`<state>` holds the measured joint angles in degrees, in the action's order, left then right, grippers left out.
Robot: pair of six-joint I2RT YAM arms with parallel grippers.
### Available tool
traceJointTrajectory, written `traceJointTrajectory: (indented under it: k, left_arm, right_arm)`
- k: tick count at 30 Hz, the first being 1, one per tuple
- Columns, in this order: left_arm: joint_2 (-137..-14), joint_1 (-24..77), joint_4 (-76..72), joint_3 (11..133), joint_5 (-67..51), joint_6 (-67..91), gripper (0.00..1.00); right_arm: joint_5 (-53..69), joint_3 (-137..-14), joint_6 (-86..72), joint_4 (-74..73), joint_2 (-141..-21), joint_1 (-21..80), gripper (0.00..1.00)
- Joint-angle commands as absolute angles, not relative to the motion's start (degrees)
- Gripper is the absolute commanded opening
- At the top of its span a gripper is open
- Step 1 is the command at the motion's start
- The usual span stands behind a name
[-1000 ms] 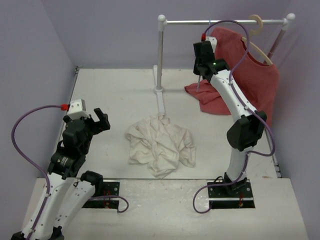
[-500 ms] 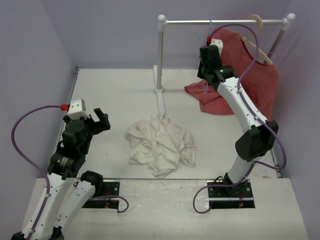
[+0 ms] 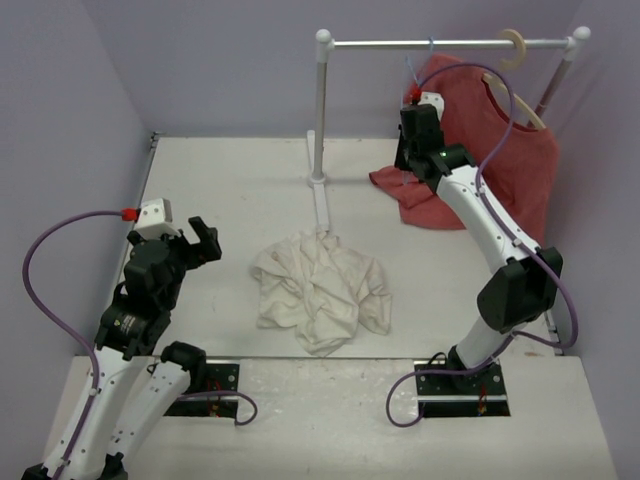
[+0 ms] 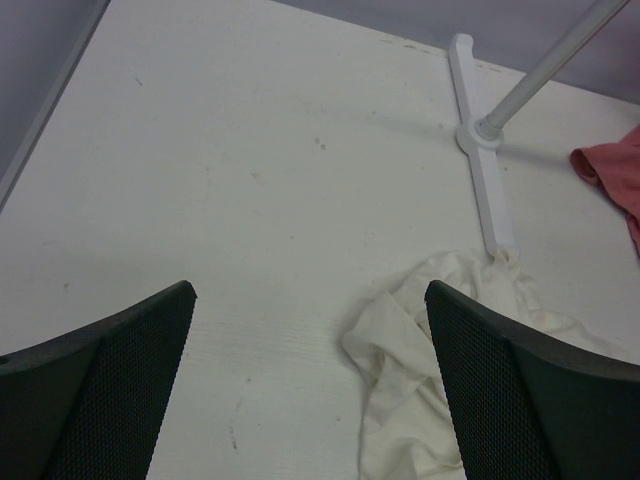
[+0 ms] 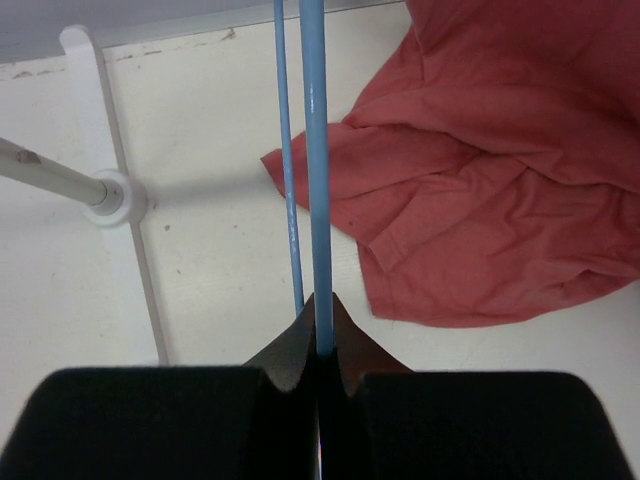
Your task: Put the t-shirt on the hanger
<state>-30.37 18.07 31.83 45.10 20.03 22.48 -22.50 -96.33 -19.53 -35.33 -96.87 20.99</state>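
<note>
The cream-white t-shirt lies crumpled on the table near the foot of the clothes rack, and its left edge shows in the left wrist view. The light-blue wire hanger hangs by its hook from the rail. My right gripper is shut on one of the hanger's wires, pinched right at the fingertips; a second blue wire runs just to the left. My left gripper hovers open left of the t-shirt, with nothing between its fingers.
A white rack with a top rail, a post and a foot stands at the back. A red t-shirt hangs on a beige hanger, its hem pooled on the table. Purple walls close in on the sides.
The right arm has shifted a little toward the front, away from the rail, and its jaws have closed on the blue wire. The left arm and the t-shirt have not moved.
</note>
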Motion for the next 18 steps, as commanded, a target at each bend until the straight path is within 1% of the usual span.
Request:
traceJointTrajectory:
  k: [1,7,14,18]
  left_arm:
    - [-30.52,18.37,29.47,44.47,19.34,21.97,1.0]
    - [-30.85,18.37,29.36,44.47,19.14,21.89,1.0]
    - [-30.72,18.37,29.4,44.43,19.29,21.88,1.0]
    - [-30.89,18.39,29.31,44.38,18.87,21.84,1.0]
  right_arm:
    - [-21.36,-96.7,-18.92,-32.41,-92.69,21.03,0.0]
    - [-21.2,-95.56,-17.71,-31.03,-89.84,21.08,0.0]
    - [-23.02,-95.03,-16.13,-32.75,-93.21,20.83,0.0]
    - [-22.95,-91.97,-15.25,-29.85,-89.54,20.83,0.0]
